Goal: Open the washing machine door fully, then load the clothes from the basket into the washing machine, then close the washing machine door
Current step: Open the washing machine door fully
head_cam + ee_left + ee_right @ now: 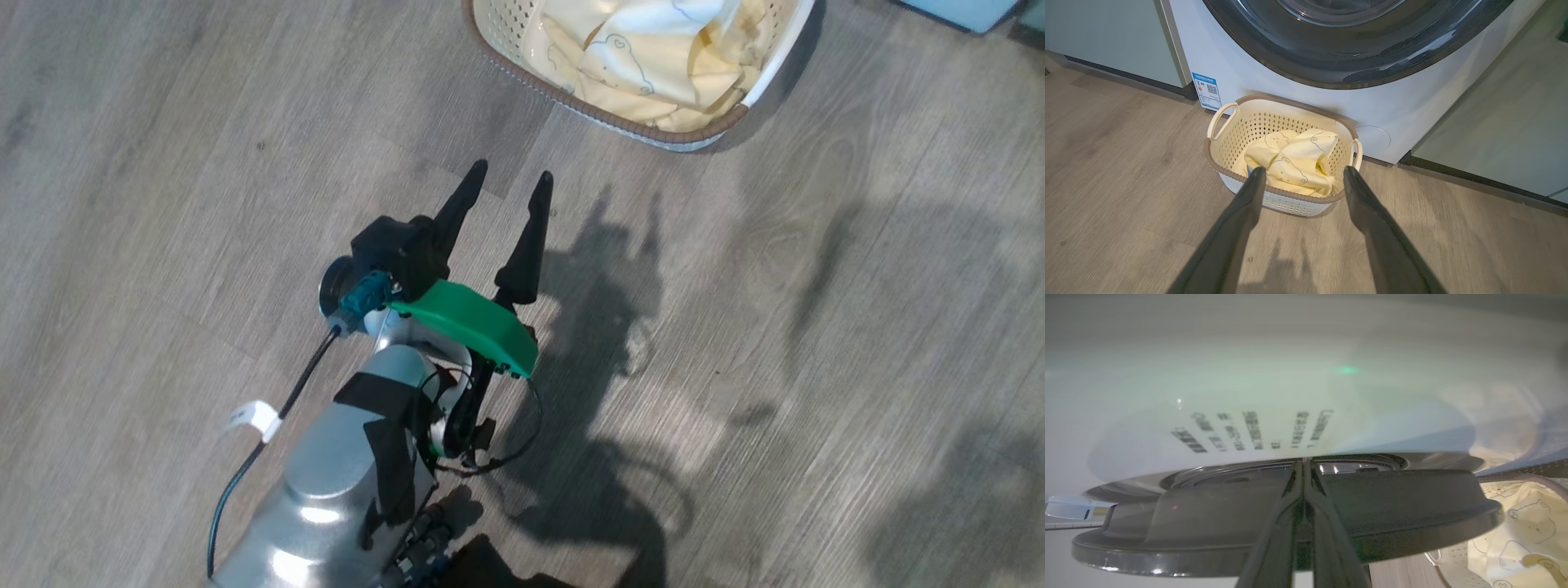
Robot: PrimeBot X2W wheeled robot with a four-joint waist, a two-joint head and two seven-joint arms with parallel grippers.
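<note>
One washing machine door (pixel 1355 61), wide glossy black rim with a glass centre, sits on the front of the white washing machine (pixel 1274 77) and looks flat against it.

One right gripper (pixel 1303 463): fingers together, tips at the seam where the door's rim meets the white front. Whether anything is pinched between them cannot be told.

One basket (pixel 1257 126), cream, perforated, brown-rimmed, stands on the floor (pixel 1126 183) just in front of the machine, below the door.

Several clothes (pixel 1294 161), pale yellow with bear faces, lie heaped inside the basket.

One left gripper (pixel 511 173): fingers apart, held above the floor on the near side of the basket, pointing towards it.

One blue QR sticker (pixel 1207 90), low on the machine's left. One round flap (pixel 1372 139), low on its right.

Two pale green cabinets (pixel 1106 36), one on either side of the machine.
</note>
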